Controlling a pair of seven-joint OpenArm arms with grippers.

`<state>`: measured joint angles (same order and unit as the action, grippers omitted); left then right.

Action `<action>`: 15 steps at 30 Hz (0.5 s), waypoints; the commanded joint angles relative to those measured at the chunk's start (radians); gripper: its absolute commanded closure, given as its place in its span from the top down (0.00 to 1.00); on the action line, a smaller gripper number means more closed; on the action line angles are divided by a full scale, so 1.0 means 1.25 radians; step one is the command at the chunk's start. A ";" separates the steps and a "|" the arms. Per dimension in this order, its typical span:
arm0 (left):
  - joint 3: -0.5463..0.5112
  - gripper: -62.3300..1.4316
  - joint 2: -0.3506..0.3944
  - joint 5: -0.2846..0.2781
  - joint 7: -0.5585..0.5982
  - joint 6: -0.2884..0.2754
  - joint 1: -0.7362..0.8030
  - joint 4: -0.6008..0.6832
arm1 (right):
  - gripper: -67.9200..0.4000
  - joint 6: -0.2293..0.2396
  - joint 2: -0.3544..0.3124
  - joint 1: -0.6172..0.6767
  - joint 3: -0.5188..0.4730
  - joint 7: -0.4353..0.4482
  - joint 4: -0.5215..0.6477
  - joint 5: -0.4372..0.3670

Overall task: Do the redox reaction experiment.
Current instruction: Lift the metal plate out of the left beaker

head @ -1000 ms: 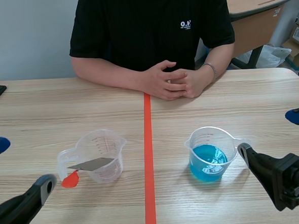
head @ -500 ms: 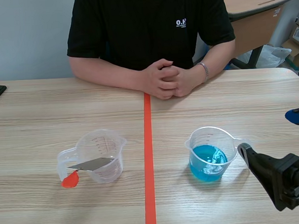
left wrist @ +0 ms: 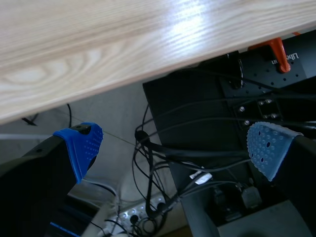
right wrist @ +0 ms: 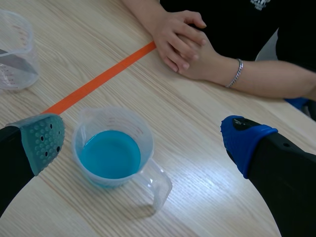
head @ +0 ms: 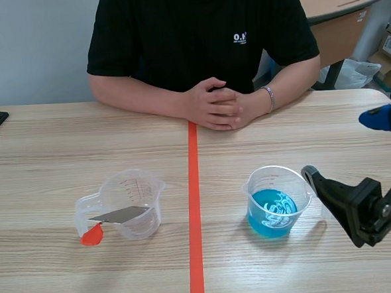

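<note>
Scene view: right gripper (head: pixel 341 145) wide open beside blue-liquid cup (head: pixel 275 201); clear cup (head: pixel 134 202) with metal strip (head: pixel 120 215) across tape line (head: pixel 193 186). Left wrist view: left gripper (left wrist: pixel 174 147) wide, just off table edge (left wrist: pixel 98 54). Right wrist view: blue-liquid cup ahead, close to grey-green pad (right wrist: pixel 44 140).

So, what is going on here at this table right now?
The robot's right gripper is open beside the clear plastic measuring cup of blue liquid, near its handle, gripping nothing. The left gripper is open too, just off the wooden table's edge. A second clear plastic cup, with a grey metal strip leaning in it, stands untouched across the orange-red line. A person sits opposite with clasped hands.
</note>
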<state>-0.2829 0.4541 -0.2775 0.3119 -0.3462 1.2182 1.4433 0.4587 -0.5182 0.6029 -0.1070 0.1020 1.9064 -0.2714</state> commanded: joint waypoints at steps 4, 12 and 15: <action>0.054 1.00 -0.017 0.011 0.011 -0.010 -0.007 0.000 | 1.00 0.041 -0.005 -0.062 0.054 0.022 0.014 0.081; 0.111 1.00 -0.047 0.051 0.007 0.004 -0.028 -0.004 | 1.00 0.053 -0.006 -0.163 0.215 0.023 0.014 0.233; 0.111 1.00 -0.050 0.059 0.005 0.009 -0.029 -0.004 | 1.00 0.053 -0.007 -0.189 0.283 0.022 0.014 0.266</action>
<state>-0.1379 0.3958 -0.2016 0.3050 -0.3370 1.1763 1.4288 0.5320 -0.5186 0.3756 0.2478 0.1146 1.9064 0.0612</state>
